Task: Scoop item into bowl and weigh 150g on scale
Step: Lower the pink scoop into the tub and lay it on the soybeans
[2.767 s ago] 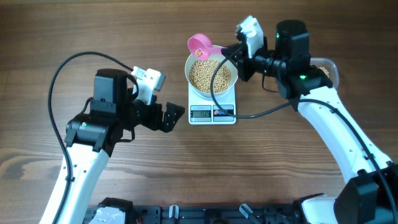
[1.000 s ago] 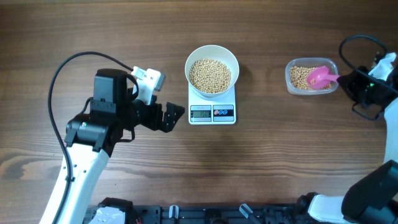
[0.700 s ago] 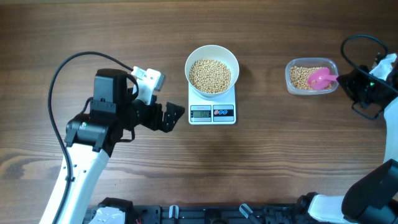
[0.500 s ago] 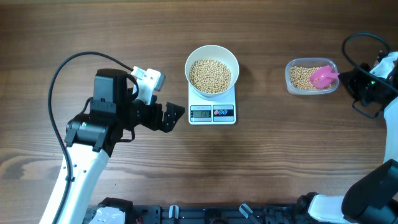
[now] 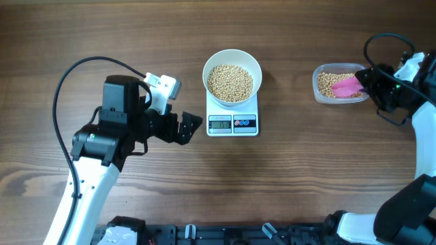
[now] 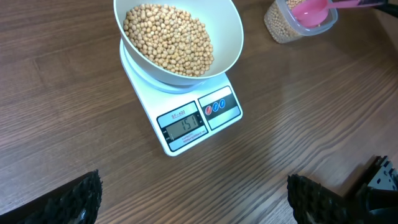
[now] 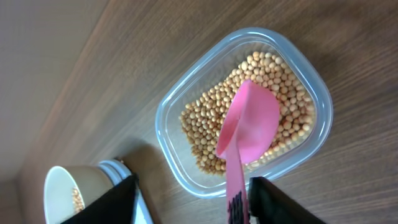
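The white bowl (image 5: 207,71) stands on the white scale (image 5: 232,124), heaped with tan beans (image 5: 230,82). In the left wrist view the bowl (image 6: 231,43) and scale (image 6: 193,124) lie ahead of my open left gripper (image 6: 199,205), which hovers over bare wood. My left gripper (image 5: 187,128) sits just left of the scale. A pink scoop (image 7: 252,121) lies on the beans in the clear tub (image 7: 171,162). Its handle runs between the spread jaws of my right gripper (image 7: 193,205), close beside the right finger. In the overhead view my right gripper (image 5: 371,82) is at the tub's right end.
The clear tub (image 5: 317,88) of beans stands at the right of the table, well apart from the scale. The scale's display faces the front edge. Black cables loop over both arms. Bare wood lies between scale and tub.
My right gripper has gone from shut on the pink scoop's handle to open, and has moved from over the bowl across to the tub. The scoop now rests in the tub. The left arm is still.
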Motion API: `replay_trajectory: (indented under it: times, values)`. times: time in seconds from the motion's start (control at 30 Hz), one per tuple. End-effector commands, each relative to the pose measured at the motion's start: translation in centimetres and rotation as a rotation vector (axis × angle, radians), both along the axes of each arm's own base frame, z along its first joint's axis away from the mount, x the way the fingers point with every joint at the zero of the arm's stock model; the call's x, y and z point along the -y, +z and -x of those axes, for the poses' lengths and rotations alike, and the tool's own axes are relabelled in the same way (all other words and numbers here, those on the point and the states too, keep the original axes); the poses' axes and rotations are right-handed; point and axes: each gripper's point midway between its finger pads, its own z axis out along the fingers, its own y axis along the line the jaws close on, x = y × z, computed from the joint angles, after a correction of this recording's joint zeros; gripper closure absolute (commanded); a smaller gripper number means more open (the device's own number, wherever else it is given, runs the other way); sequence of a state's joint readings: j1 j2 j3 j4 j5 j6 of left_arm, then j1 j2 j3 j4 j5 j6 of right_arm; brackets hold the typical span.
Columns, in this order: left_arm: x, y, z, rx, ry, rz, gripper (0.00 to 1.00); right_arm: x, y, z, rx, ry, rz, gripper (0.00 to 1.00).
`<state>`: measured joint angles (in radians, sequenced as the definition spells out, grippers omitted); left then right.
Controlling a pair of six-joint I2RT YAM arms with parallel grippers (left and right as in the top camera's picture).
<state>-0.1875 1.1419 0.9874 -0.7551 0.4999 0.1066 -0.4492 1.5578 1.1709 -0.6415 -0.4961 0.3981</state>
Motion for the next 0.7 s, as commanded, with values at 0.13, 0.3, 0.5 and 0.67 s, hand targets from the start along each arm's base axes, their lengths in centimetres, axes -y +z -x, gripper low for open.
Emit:
replay_trajectory:
  times: [0.13, 0.3, 0.5, 0.67]
  values:
    - [0.04, -0.01, -0.04, -0.009, 0.002, 0.014, 0.00, -0.08, -0.50, 0.02, -0.009, 0.006, -0.003, 0.00]
    - [0.04, -0.01, -0.04, -0.008, 0.001, 0.014, 0.00, 0.05, -0.27, -0.29, 0.020, 0.048, 0.038, 0.00]
    - [0.04, -0.01, -0.04, -0.008, 0.002, 0.014, 0.00, 0.19, -0.16, -0.45, 0.042, 0.087, 0.078, 0.00]
    - [0.04, -0.02, -0.04, -0.009, 0.002, 0.014, 0.00, 0.57, 0.20, -0.92, 0.073, 0.101, 0.107, 0.00]
